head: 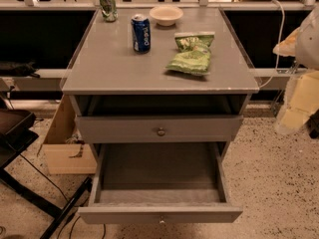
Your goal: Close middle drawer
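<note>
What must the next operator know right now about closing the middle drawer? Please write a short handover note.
Pincer: at the right edge of the view, touching nothing that shows.
Middle drawer: pulled far out of the cabinet, its small knob on the front nearest the camera.
Drawer above: its front sits much further in.
Done: nothing visible yet.
Left: bring the pincer to the drawer front and push it fully in.

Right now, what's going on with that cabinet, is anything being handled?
Nothing is touching the middle drawer: it is pulled far out and looks empty, while the drawer above it sits further back. The pale shape at the right edge looks like the gripper, beside the cabinet and clear of the drawer's knob. A green can, a blue can, a bowl and a chip bag sit on top.
</note>
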You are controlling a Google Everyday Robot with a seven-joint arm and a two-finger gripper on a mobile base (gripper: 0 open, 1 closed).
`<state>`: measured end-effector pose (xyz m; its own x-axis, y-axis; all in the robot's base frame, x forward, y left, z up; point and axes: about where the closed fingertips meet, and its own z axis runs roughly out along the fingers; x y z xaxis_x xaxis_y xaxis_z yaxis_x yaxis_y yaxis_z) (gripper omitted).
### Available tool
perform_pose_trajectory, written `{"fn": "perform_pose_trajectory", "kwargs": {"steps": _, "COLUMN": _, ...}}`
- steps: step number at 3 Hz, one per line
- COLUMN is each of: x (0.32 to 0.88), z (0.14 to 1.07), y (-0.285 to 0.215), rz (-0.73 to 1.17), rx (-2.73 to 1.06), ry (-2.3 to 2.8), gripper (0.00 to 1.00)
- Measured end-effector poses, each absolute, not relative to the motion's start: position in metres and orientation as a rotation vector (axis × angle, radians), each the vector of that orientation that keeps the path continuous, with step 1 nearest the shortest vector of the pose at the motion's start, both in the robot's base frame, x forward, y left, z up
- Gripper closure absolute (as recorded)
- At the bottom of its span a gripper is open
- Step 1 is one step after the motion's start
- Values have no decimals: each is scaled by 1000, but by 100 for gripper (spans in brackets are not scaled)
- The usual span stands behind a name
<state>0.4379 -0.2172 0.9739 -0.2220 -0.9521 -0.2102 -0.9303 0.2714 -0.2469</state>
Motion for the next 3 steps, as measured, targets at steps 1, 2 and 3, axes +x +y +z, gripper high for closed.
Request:
{"fn": "perform_pose_trajectory", "kwargs": {"steps": 1, "x": 437, "z": 967, "y": -219, "rz": -90, "rx": -1715, "ry": 2230, "gripper": 0}}
{"fn": "perform_pose_trajectory", "kwargs": {"steps": 2, "x": 426, "z": 923, "y": -226, "rz": -43, "rx": -1714, "ry": 2248, "gripper": 0}}
{"fn": "perform_pose_trajectory", "kwargs": {"steps": 3, "x": 402, "z": 855, "y": -234, "rz": 29, "rx": -1696, "ry": 2226, "gripper": 0}}
